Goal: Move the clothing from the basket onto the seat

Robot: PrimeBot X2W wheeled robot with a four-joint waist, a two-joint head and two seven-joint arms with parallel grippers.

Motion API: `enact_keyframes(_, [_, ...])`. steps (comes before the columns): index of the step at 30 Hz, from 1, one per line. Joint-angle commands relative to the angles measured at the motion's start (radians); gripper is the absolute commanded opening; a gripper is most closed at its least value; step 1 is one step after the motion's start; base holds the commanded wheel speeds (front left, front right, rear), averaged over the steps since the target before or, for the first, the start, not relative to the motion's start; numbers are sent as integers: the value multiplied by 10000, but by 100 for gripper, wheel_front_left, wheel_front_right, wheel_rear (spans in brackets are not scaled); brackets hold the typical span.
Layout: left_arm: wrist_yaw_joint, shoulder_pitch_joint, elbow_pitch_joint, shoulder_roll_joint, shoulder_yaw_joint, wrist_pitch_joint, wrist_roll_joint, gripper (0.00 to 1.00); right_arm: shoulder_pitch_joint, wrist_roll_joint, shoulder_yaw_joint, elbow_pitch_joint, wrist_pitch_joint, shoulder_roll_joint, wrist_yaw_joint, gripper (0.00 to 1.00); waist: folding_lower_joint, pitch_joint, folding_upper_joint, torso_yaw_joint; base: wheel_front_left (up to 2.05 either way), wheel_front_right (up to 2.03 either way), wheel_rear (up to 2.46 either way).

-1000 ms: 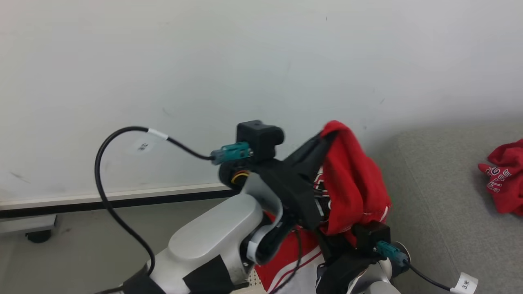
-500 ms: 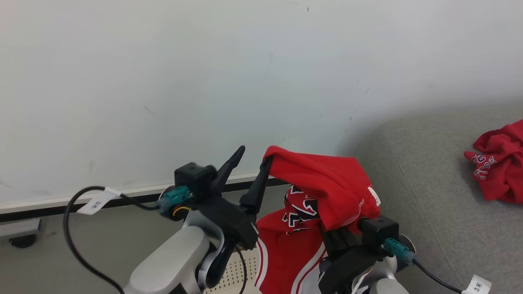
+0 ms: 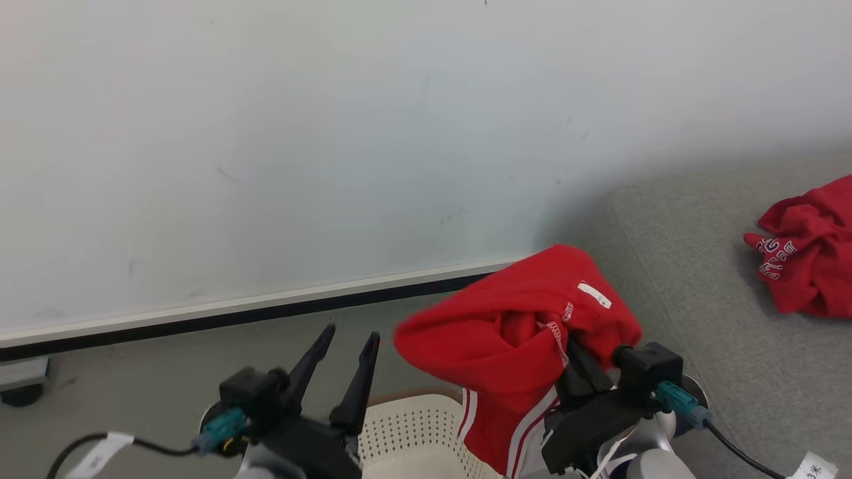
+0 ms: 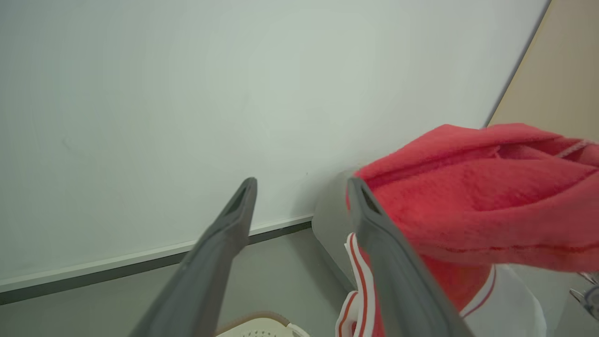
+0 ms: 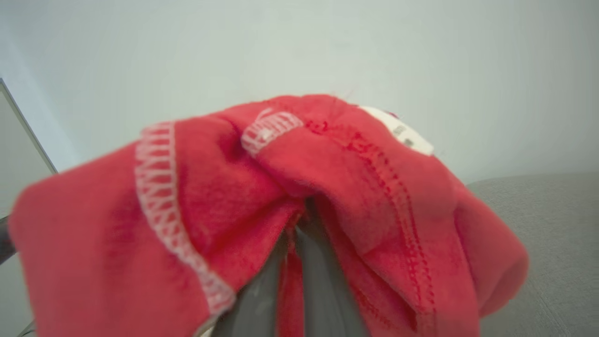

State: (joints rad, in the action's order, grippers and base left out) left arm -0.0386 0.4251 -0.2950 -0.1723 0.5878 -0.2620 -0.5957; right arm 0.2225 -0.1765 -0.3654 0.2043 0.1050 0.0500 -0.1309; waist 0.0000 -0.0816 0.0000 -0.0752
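Red jersey fabric (image 3: 512, 332) is bunched up and draped over the right gripper (image 3: 578, 359). Its two dark fingers are pressed together on a fold of it, somewhere near the stitched hem and the little white label. Pinching it mid-fold like that explains the shape: the cloth flops over the fingertips like a hood, and the striped white-and-red part hangs straight down from there.

That tail dangles over the right end of the white basket (image 3: 413, 426). I can't tell whether the bottom of it is clear of the rim or lying inside, since it runs off the lower edge of the head view. My guess is the arm holds it high so the trailing bit can clear the rim instead of dragging the basket along.

Left gripper (image 3: 351, 336) is spread wide with nothing between the fingers, up over the left part of the basket. In its own wrist view one finger sits just beside the cloth, maybe brushing it. It looks like it's leaving the carrying to the other arm.

The grey sofa seat (image 3: 699, 299) is right there on the right, its rounded left edge just beside the hanging jersey, so it reads as a short swing across. Another crumpled red shirt (image 3: 805, 259) lies further along, toward the seat's right side. That leaves the left corner bare, which seems the obvious drop spot.
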Motion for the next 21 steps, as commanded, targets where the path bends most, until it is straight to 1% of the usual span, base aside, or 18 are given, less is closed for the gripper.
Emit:
enact_keyframes(1, [83,-379,131,-101,-177,-43,190,100,-77,75,48,-110,-21,5,3,0,0,14,0,-28,0,0,0])
enact_keyframes(8, [459,-2088,1189,-298,-975,-43,1243,100,-228,324,456,-438,-189,4,3,0,0,106,0,-159,0,0,0])
enact_keyframes(17, [803,-3750,2335,8,-1581,-42,2020,100,-23,659,757,-651,-389,4,3,0,0,371,0,-506,0,0,0])
enact_keyframes(21, [881,-4072,2595,160,-1722,-44,2247,100,497,796,785,-563,-481,9,3,0,0,676,0,-903,0,0,0])
